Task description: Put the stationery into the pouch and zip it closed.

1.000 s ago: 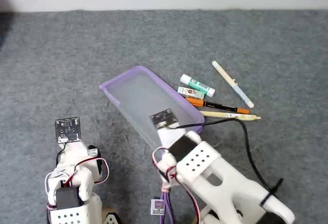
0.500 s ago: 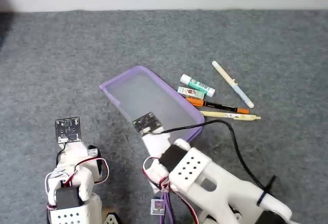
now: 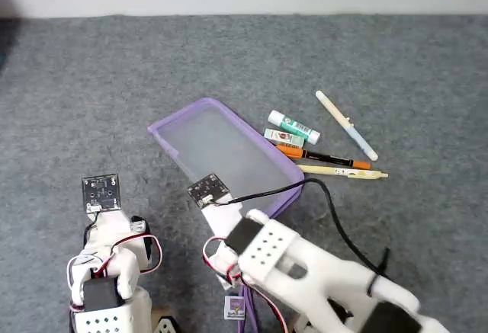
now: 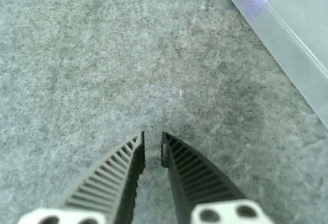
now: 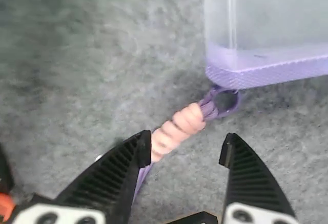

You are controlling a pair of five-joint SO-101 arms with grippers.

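the purple pouch [image 3: 221,146] lies mid-table on the grey carpet [image 3: 91,81]. the stationery is all outside it, at its three o'clock: a glue stick [image 3: 293,127], an orange pen [image 3: 324,156], a yellow pen [image 3: 341,171] and a pale pen [image 3: 347,126]. the right gripper [image 5: 187,138] sits at the pouch's six o'clock end with its fingers wide apart. the pink beaded pull cord [image 5: 177,127] lies between them, against one finger, not yet pinched. to me the step looks like taking hold of that pull. to do it well i'd centre the beads between the fingers and close on them rather than on the thin purple loop [image 5: 224,102]. then draw along the pouch's edge, not upward, or the light pouch may just slide. the left gripper [image 4: 152,139], fingers almost together on nothing, hovers over carpet at the pouch's eight o'clock; having it pin the pouch would help.
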